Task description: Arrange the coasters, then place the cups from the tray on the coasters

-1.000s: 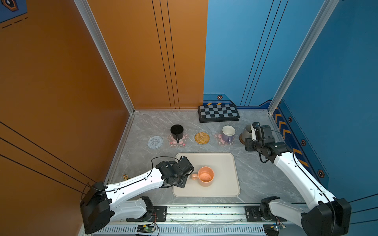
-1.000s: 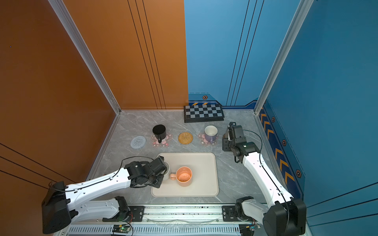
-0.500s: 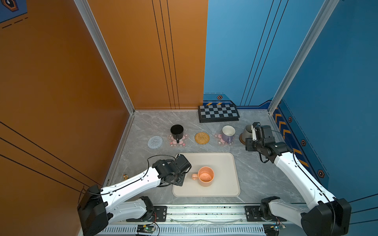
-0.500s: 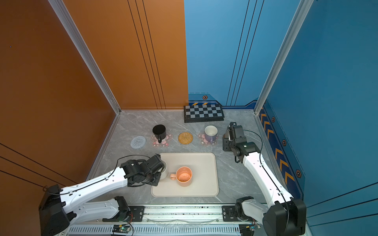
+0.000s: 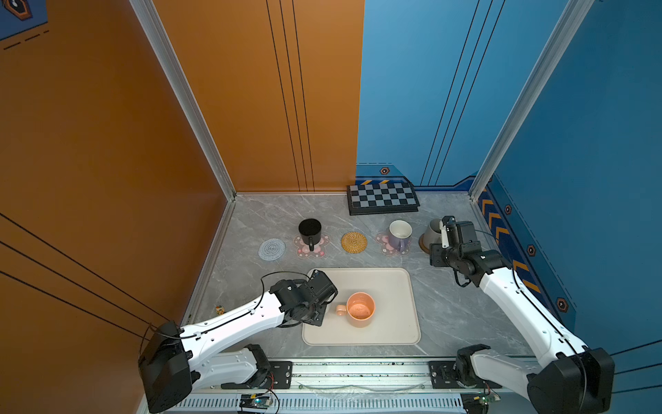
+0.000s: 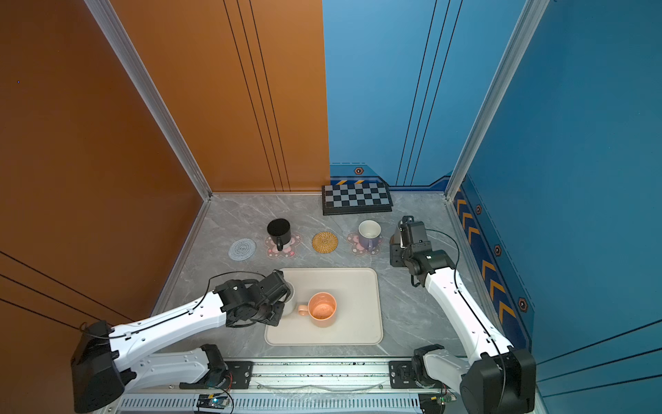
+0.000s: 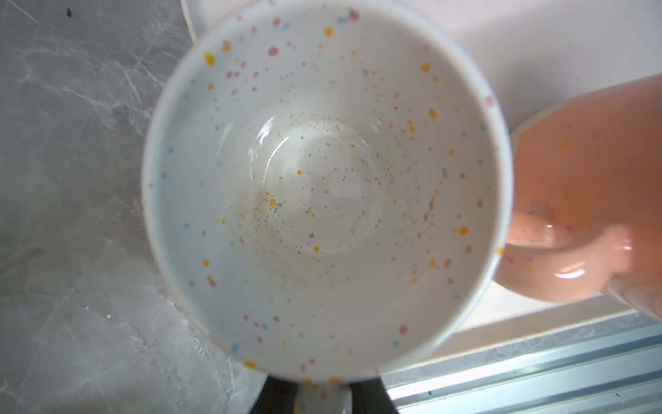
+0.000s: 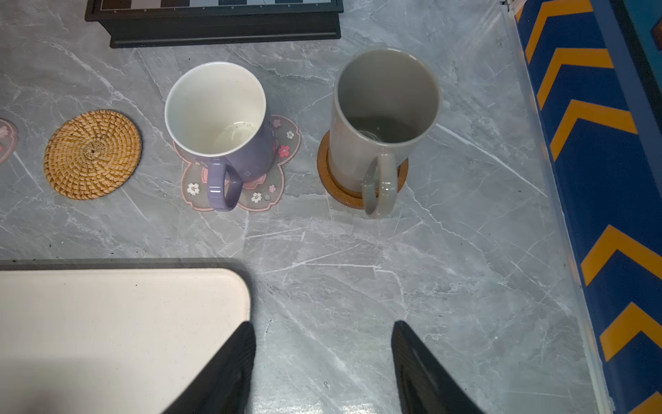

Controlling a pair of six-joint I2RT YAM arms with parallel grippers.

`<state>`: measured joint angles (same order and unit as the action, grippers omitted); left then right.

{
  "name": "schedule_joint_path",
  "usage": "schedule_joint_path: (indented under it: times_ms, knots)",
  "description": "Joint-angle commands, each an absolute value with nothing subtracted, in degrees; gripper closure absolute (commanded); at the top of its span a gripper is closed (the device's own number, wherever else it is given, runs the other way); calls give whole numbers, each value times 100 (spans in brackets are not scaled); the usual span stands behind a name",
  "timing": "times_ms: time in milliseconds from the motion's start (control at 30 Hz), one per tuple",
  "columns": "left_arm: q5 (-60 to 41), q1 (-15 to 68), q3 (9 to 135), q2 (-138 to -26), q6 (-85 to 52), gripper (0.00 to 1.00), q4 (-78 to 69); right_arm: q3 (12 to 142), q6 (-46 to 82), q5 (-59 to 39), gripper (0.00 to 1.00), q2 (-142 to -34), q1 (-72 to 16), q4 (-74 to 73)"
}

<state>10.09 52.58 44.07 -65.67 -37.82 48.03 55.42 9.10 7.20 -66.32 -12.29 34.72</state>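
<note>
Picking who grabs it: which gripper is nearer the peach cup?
Left. The left gripper, holding the speckled cup, is beside the peach cup; the right gripper is off the tray, by the grey cup.

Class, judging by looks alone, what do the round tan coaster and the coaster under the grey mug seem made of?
Round tan coaster: woven straw or rattan, matt; coiled braid shows. Brown coaster under the grey mug: probably wood, smooth; uniform brown with a raised rim.
</note>
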Motion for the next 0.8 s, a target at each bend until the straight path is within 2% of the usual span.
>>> schedule_joint_path:
  times_ms: [0,167,267,300,333,367,400,767]
  knots:
    - [1122,5299,4232,-6394,-4022,100,4421,5495,1037,598,37,-6505,-1194,3439]
    - [1120,5351,4145,-6475,-4091,98,4403,5498,1039,589,37,-6491,-1193,3446]
    - [1090,5361,4083,-6542,-4123,91,4353,5502,1062,568,37,-6463,-1188,3443]
    - [1064,5362,4078,-6564,-4114,83,4342,5493,1063,571,37,-6455,-1190,3441]
    - [1072,5380,4078,-6581,-4128,71,4338,5500,1061,570,37,-6447,-1194,3444]
    - [1094,5398,4073,-6583,-4143,42,4338,5484,1061,571,37,-6443,-1193,3445]
    - [1131,5421,4061,-6575,-4164,1,4344,5484,1062,569,37,-6433,-1192,3454]
    - [1599,5472,3829,-6231,-4725,2,4359,5469,1072,527,37,-6279,-1190,3472]
